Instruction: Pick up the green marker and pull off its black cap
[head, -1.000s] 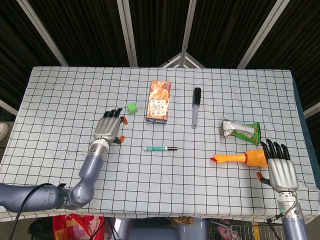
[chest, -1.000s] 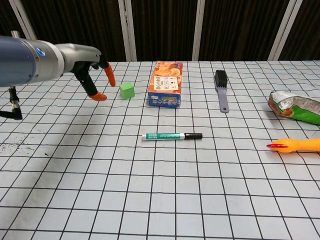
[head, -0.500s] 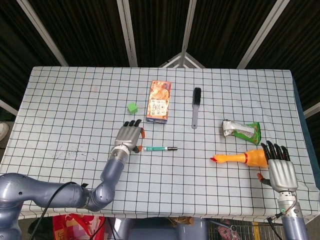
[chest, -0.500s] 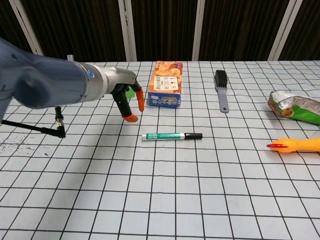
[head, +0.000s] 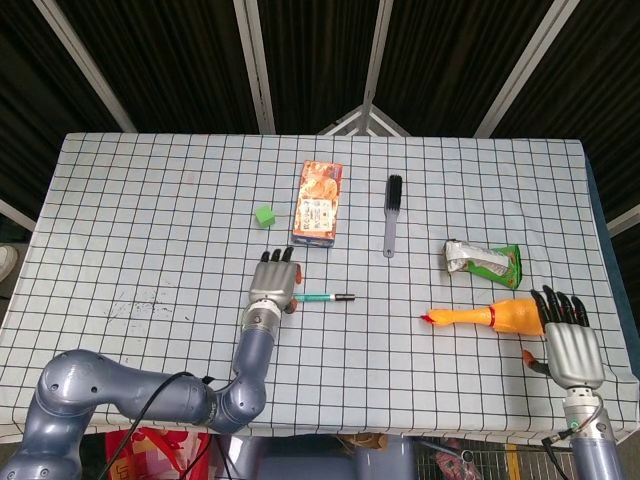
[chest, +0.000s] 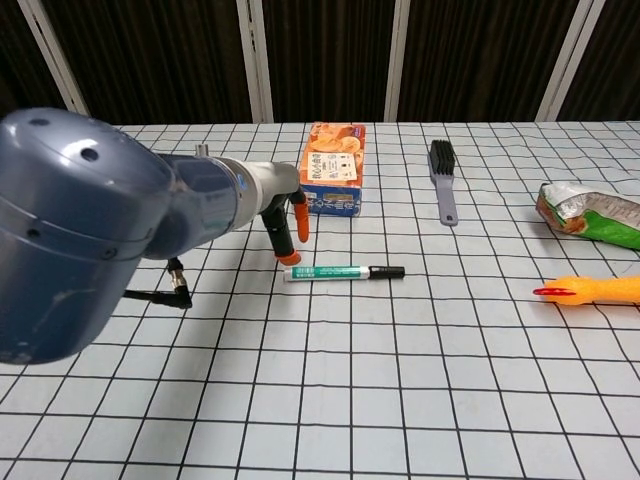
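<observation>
Green marker (head: 318, 297) with its black cap (head: 343, 296) on lay flat on the checked table (head: 120, 210); I had my left hand (head: 274, 281) spread just over its capless end, holding nothing. My right hand (head: 570, 340) hung open by the rubber chicken (head: 485, 317)

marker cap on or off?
On. The black cap sits on the right end of the green marker, which lies flat on the table, unheld.
</observation>
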